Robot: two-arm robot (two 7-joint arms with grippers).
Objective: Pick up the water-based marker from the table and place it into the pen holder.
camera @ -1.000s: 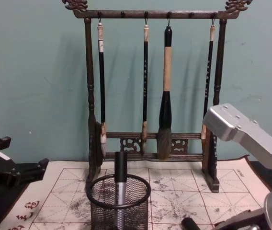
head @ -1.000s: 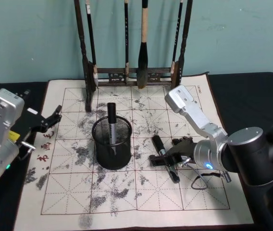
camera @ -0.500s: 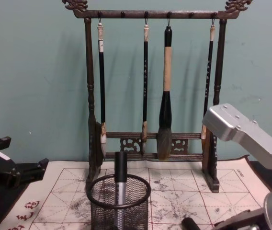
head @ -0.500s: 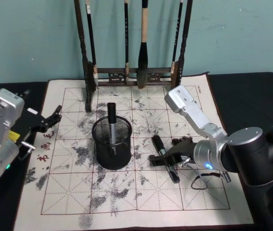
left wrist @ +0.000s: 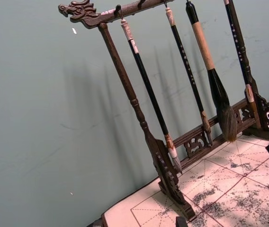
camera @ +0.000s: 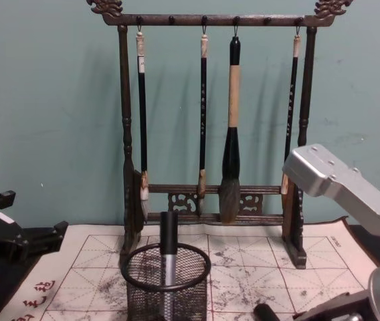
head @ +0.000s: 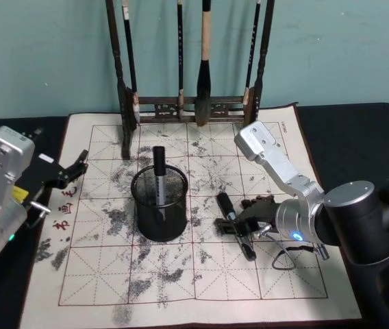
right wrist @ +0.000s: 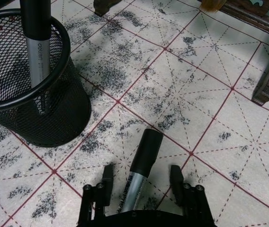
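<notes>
The right gripper (right wrist: 141, 175) sat low at the bottom centre of the right wrist view, its jaws spread wide on either side of the black-capped, silver-barrelled marker (right wrist: 143, 153), gripping nothing. The marker lay flat on the ink-stained gridded paper mat (right wrist: 210, 118), just beside the round black wire-mesh pen holder (right wrist: 54, 113) at upper left. The left gripper (head: 71, 171) hung parked at the head view's left edge.

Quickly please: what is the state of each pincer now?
Left pincer: cannot be told; parked at the mat's left edge.
Right pincer: open, astride the marker lying on the mat.
</notes>
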